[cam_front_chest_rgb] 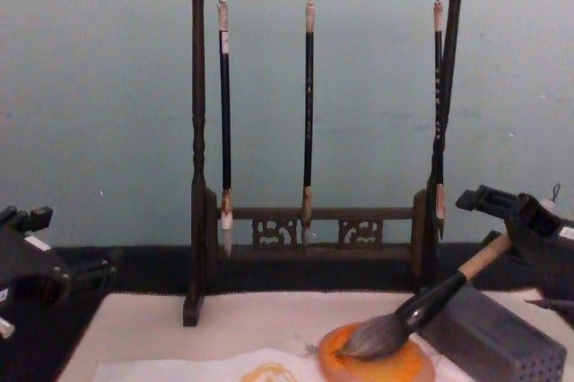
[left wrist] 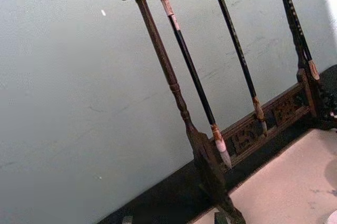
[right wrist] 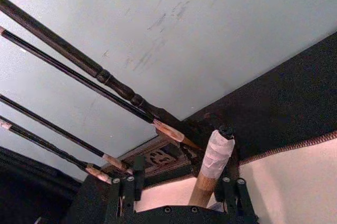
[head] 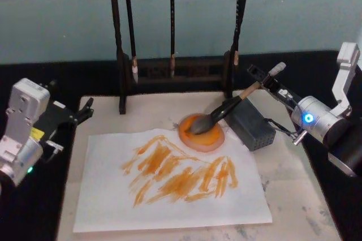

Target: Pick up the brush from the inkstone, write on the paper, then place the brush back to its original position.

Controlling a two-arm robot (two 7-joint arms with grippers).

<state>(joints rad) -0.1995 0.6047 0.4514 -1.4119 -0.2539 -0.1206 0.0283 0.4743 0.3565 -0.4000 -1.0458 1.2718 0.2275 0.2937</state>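
The brush [head: 222, 113] lies tilted with its bristles on the orange inkstone [head: 202, 134], its handle leaning on the grey block [head: 251, 124]. The right gripper [head: 270, 77] is opening around the handle's top. The left gripper [head: 85, 110] hovers by the paper [head: 102, 196]; it is parted.
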